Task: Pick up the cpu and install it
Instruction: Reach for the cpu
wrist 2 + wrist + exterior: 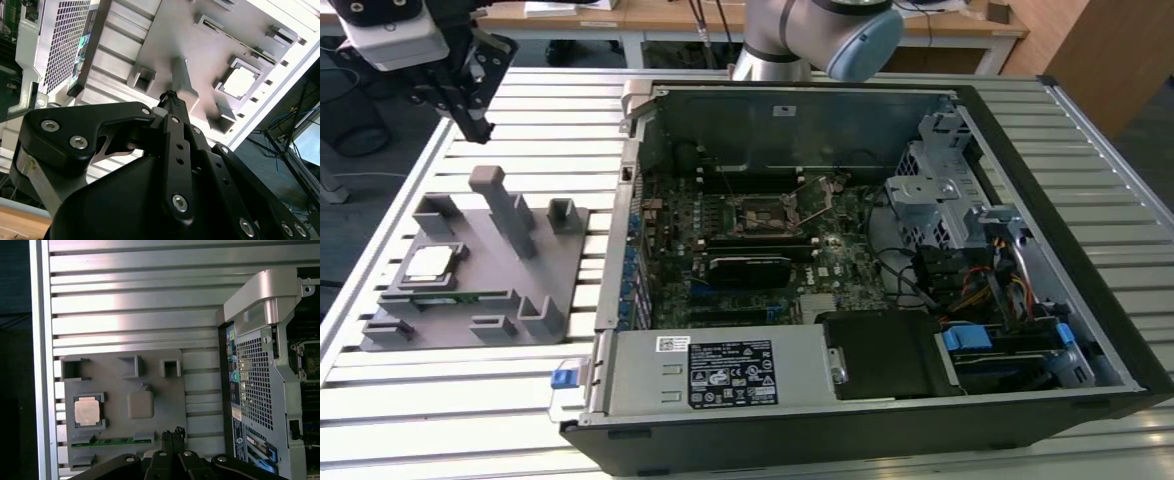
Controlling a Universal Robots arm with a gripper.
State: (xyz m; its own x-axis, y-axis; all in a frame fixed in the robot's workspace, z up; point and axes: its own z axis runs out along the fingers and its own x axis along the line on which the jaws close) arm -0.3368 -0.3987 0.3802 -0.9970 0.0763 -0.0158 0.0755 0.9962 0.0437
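step: approach, likely | black pincer [479,128] pressed together, empty | shiny silver square cpu [430,263] well below it, untouched | need, judged: jaws parted

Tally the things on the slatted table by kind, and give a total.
cpu: 1
green memory stick: 1
grey holder plate: 1
open computer case: 1
Total: 4

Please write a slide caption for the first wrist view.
Gripper above the grey fixture; cpu lies in its pocket.
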